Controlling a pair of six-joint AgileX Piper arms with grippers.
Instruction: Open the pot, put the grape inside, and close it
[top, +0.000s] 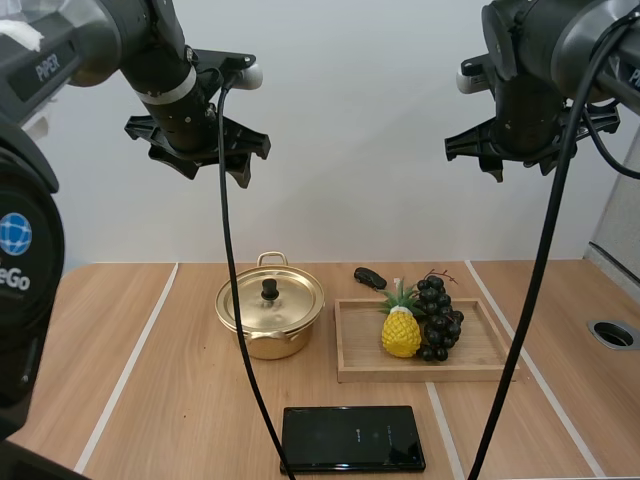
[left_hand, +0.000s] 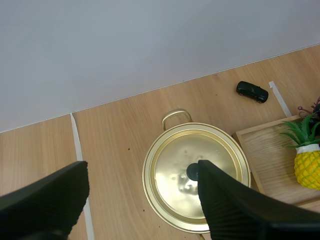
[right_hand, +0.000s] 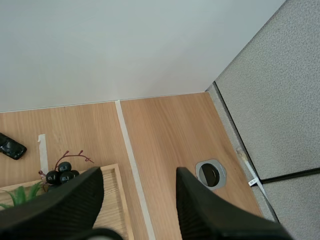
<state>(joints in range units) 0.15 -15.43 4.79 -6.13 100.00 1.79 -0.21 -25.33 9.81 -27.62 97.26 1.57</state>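
A gold pot (top: 270, 312) stands on the table with its lid (left_hand: 195, 175) on, black knob (top: 269, 290) up. To its right, a dark bunch of grapes (top: 437, 318) lies in a wooden tray (top: 470, 352) beside a toy pineapple (top: 401, 332). My left gripper (top: 200, 145) hangs high above the pot; in the left wrist view it (left_hand: 142, 172) is open and holds nothing, with the lid below it. My right gripper (top: 512, 150) hangs high over the table's right side, open (right_hand: 139, 177) and holding nothing. The grapes (right_hand: 62, 175) show beside its fingers.
A small black toy car (top: 370, 277) lies behind the tray. A flat black rectangular pack (top: 352, 438) rests near the front edge. A round cable hole (top: 612, 333) is set in the table at far right. A wall runs along the table's back edge.
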